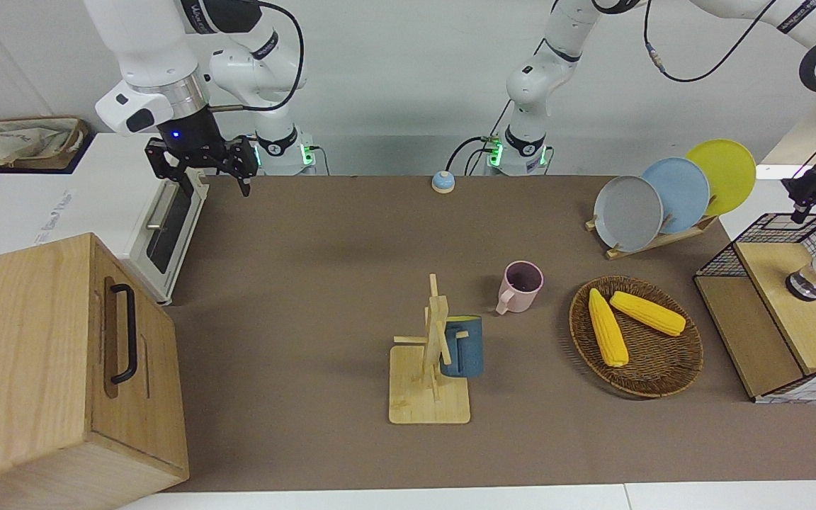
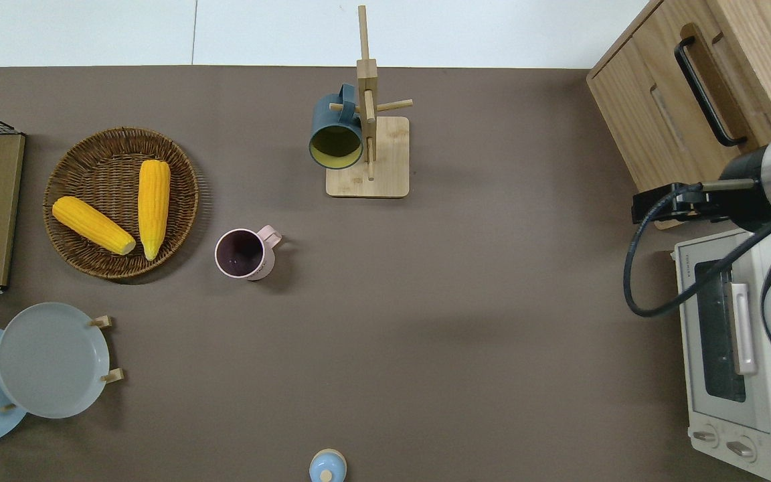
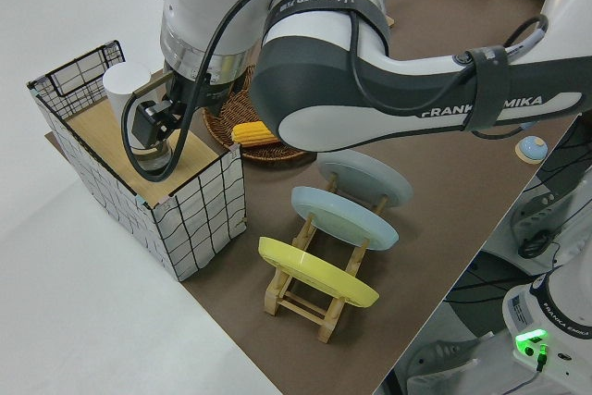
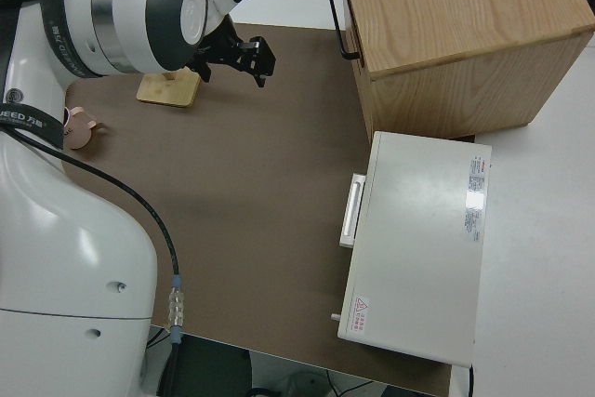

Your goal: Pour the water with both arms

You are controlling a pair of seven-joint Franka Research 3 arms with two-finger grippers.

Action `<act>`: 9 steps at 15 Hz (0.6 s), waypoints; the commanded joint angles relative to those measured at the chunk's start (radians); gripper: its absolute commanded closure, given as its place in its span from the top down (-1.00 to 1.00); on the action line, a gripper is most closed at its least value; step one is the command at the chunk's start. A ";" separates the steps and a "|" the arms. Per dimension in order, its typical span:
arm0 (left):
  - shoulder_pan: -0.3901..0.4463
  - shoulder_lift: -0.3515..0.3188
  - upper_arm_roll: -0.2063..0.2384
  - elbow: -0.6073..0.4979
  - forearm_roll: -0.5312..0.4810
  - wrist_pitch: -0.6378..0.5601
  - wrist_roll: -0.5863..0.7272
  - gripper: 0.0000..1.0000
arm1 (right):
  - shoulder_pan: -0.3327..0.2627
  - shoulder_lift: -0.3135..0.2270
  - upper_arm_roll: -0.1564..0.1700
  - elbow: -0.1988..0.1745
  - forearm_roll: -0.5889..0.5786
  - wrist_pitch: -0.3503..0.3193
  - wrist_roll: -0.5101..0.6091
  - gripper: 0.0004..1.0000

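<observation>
The left tool (image 1: pixel 815 190) hangs over the black wire-grid basket with a wooden shelf (image 1: pixel 790 312) at the left arm's end of the brown bench (image 2: pixel 425 301). In the left side view its fingers stand just beside a white cylindrical cup (image 3: pixel 129 104) resting on that shelf; they are open, not clenched on the cup.

The right tool (image 1: pixel 199 164) is raised at the right arm's end of the bench. Seen from overhead, it sits over the bench edge between the light wooden cabinet with a black handle (image 2: pixel 700 87) and the white toaster oven (image 2: pixel 740 355). Its fingers are spread apart and hold nothing.

On the overhead clock face, centred on the bench:
- The pink mug with a dark inside (image 2: pixel 246 253) stands upright near the centre, toward 9 o'clock.
- The dark blue mug (image 2: pixel 336 130) hangs on the bamboo mug tree with a flat square base (image 2: pixel 371 157) at about 12 o'clock.
- The round wicker tray (image 2: pixel 64 167) lies at about 10 o'clock. It carries two yellow corn cobs (image 2: pixel 152 207), which are close together at one end.
- A wooden plate rack (image 1: pixel 656 241) at about 8 o'clock holds a grey plate (image 2: pixel 51 358), a light blue plate (image 1: pixel 681 193) and a yellow plate (image 1: pixel 723 173), all tilted on edge.
- A small blue dome-shaped bell (image 2: pixel 327 466) sits at 6 o'clock, at the bench edge nearest the robots.
</observation>
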 commanded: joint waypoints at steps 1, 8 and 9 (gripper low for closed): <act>-0.009 -0.063 -0.001 0.002 0.063 -0.116 -0.083 1.00 | -0.007 -0.004 0.006 0.004 -0.005 -0.008 -0.010 0.97; -0.063 -0.132 -0.059 -0.027 0.120 -0.304 -0.276 1.00 | -0.007 -0.004 0.006 0.004 -0.005 -0.008 -0.010 0.97; -0.089 -0.144 -0.064 -0.036 0.132 -0.323 -0.308 1.00 | -0.007 -0.004 0.006 0.004 -0.004 -0.008 -0.010 0.97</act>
